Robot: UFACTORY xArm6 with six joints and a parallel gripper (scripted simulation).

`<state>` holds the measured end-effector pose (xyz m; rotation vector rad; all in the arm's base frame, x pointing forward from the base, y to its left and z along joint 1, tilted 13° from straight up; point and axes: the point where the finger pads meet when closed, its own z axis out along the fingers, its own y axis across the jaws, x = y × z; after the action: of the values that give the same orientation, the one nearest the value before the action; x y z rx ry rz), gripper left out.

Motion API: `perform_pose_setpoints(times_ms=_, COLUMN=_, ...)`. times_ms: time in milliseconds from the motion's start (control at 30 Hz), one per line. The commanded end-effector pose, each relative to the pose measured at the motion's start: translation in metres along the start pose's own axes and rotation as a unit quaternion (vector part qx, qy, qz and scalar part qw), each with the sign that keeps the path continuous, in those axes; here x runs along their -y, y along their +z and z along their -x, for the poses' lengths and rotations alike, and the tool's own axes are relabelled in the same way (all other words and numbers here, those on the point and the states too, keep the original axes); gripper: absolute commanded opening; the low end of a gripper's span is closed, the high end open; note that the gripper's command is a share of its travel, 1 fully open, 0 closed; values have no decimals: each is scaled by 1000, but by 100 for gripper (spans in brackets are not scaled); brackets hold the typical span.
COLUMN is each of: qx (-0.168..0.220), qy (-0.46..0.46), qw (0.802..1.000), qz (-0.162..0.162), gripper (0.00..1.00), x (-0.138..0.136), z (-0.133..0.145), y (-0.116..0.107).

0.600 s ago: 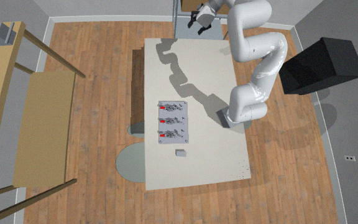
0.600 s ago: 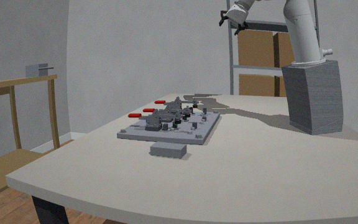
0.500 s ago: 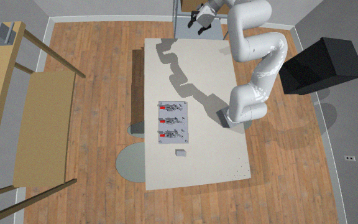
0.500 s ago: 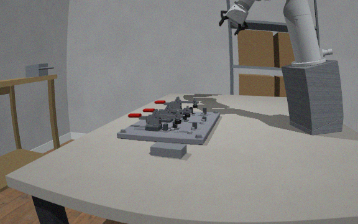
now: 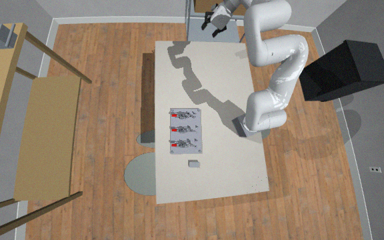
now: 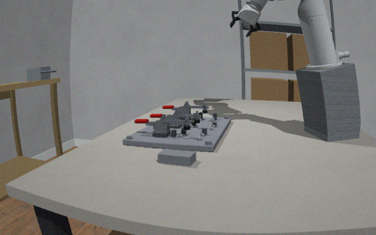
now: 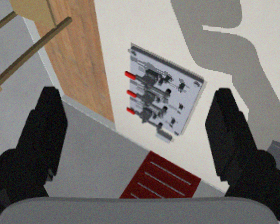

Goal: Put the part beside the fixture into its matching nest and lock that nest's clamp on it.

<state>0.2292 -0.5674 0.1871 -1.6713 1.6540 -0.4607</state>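
The part, a plain grey block (image 5: 194,164) (image 6: 176,158) (image 7: 164,135), lies on the table beside the fixture's short edge. The fixture plate (image 5: 182,137) (image 6: 175,145) (image 7: 193,100) carries three nests in a row, each with a toggle clamp. The red clamp handles (image 5: 174,145) (image 6: 141,121) (image 7: 130,110) all point away from the nests and look about level; whether any clamp is locked cannot be told. No part shows in the nests; pad spacings are too small to read. My gripper (image 5: 210,31) (image 6: 240,30) (image 7: 137,105) is open and empty, high up and far from part and fixture.
The pale table (image 5: 212,180) (image 6: 256,183) bears the fixture near its left edge in the top view. The arm's grey base block (image 6: 331,104) stands at the opposite side. A shelf with brown boxes (image 6: 267,50) stands behind the gripper, and a wooden bench (image 5: 47,140) stands to the left.
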Motion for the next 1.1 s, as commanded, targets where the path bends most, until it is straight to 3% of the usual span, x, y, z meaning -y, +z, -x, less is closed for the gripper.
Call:
perform_pose_setpoints(times_ms=0, qx=-2, qy=-3, qw=1000, qz=1, gripper=100, x=2, z=0, y=-1)
perform_pose_setpoints(times_ms=100, qx=2, qy=-17, qw=1000, qz=15, gripper=100, x=9, z=8, y=16)
perform_pose_setpoints(times_ms=200, qx=13, qy=-58, qw=997, qz=52, gripper=100, x=24, z=32, y=59)
perform_pose_setpoints(times_ms=300, qx=18, qy=-80, qw=994, qz=70, gripper=100, x=30, z=45, y=78)
perform_pose_setpoints(times_ms=367, qx=30, qy=-135, qw=984, qz=110, gripper=100, x=40, z=78, y=118)
perform_pose_setpoints(times_ms=500, qx=30, qy=-135, qw=984, qz=110, gripper=100, x=41, z=80, y=121)
perform_pose_setpoints(times_ms=567, qx=44, qy=-206, qw=965, qz=154, gripper=100, x=47, z=125, y=165)
perform_pose_setpoints(times_ms=667, qx=44, qy=-206, qw=965, qz=154, gripper=100, x=47, z=125, y=165)
perform_pose_setpoints(times_ms=700, qx=52, qy=-246, qw=952, qz=175, gripper=100, x=48, z=151, y=185)
perform_pose_setpoints(times_ms=833, qx=59, qy=-289, qw=935, qz=195, gripper=100, x=47, z=178, y=204)
perform_pose_setpoints(times_ms=867, qx=67, qy=-330, qw=918, qz=212, gripper=100, x=44, z=203, y=220)
perform_pose_setpoints(times_ms=900, qx=67, qy=-332, qw=916, qz=213, gripper=100, x=44, z=205, y=221)
perform_pose_setpoints(times_ms=1000, qx=78, qy=-395, qw=885, qz=234, gripper=100, x=38, z=243, y=241)
perform_pose_setpoints(times_ms=1067, qx=78, qy=-395, qw=885, qz=234, gripper=100, x=38, z=243, y=241)
